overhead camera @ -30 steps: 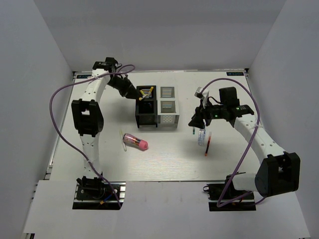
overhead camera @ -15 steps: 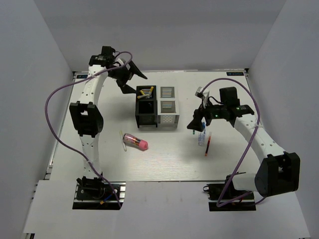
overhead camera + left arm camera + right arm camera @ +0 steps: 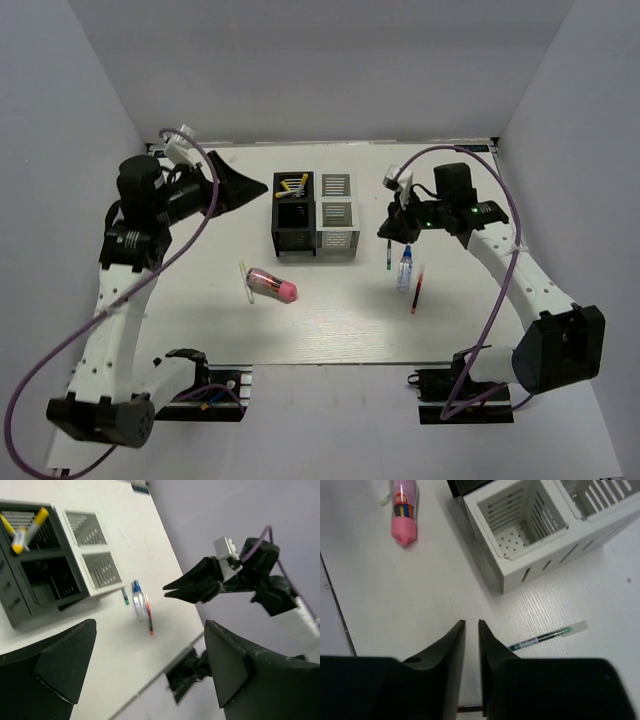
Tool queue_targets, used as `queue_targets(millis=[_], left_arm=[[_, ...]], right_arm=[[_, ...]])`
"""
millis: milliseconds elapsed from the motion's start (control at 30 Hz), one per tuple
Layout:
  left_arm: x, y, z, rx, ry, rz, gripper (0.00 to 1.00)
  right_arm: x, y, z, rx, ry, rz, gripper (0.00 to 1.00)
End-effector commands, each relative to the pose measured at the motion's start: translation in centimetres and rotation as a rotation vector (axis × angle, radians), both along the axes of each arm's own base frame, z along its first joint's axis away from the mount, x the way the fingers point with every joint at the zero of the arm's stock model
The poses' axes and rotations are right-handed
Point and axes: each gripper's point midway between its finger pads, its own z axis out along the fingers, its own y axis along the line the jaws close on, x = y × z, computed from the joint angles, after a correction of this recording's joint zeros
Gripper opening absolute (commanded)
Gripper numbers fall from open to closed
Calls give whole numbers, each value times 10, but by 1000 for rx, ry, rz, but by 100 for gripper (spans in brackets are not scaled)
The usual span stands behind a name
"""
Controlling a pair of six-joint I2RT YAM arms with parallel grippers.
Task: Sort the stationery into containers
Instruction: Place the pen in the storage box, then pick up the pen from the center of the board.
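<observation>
The containers stand mid-table: a black organizer (image 3: 293,218) holding yellow pens (image 3: 291,185) in its back cell, and a white organizer (image 3: 338,215) joined to its right. Left of them and nearer lie a pink-and-clear cylinder (image 3: 272,285) and a white pen (image 3: 245,283). A green pen (image 3: 387,258), a blue-capped bottle (image 3: 404,270) and a red pen (image 3: 416,290) lie to the right. My left gripper (image 3: 235,187) hangs wide open and empty, high and left of the black organizer. My right gripper (image 3: 390,228) hovers above the green pen (image 3: 545,637), its fingers (image 3: 452,645) almost together with nothing between them.
White walls close in the table on three sides. Purple cables loop from both arms. In the left wrist view the table's near right edge (image 3: 165,670) and the right arm's base mount (image 3: 187,672) show between my open fingers.
My left arm has pulled back from the black organizer to the left and risen, its jaws opening wide. The right gripper opened and then closed to a slit, rising slightly above the green pen.
</observation>
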Motion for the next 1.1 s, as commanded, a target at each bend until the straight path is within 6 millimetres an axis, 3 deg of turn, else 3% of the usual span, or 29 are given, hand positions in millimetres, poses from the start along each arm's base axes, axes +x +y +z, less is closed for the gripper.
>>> queue_targets(millis=[0,33,67,100,167,200,267,367,533,600,633,767,900,1033,1067], left_arm=[[16,9,-4,67,-147,65,97],[18,14,-11,96,-130,93,95],[14,22,-33,147,-51,122,88],[12,29,-37,184,-36,152,83],[10,48,-61,248,47,251,66],[2,54,-89,276,153,275,47],[-9,72,-125,338,284,365,36],[-31,90,-171,395,436,461,36],[-44,88,-232,383,606,495,33],[-41,87,-241,373,610,502,38],[-35,86,-240,356,591,510,46],[-30,84,-270,400,623,495,48],[-18,88,-290,462,632,530,50],[10,96,-283,490,597,590,48],[14,101,-289,512,616,620,46]], right_arm=[[-3,17,32,-22,-105,81,29],[-7,28,38,-26,-92,116,40],[-10,35,38,-35,-84,138,46],[-15,45,43,-40,-87,166,48],[-13,59,31,-56,-23,159,53],[-10,66,29,-52,-9,156,54],[-3,79,30,-51,10,135,57],[9,88,35,-48,-10,98,61],[32,82,32,-93,-31,-78,61],[43,75,35,-93,-24,-162,65],[47,71,37,-85,-19,-196,67],[62,45,30,-105,-28,-306,68],[54,35,18,-78,37,-321,67],[50,21,12,-85,53,-339,67],[48,17,8,-89,61,-344,67]])
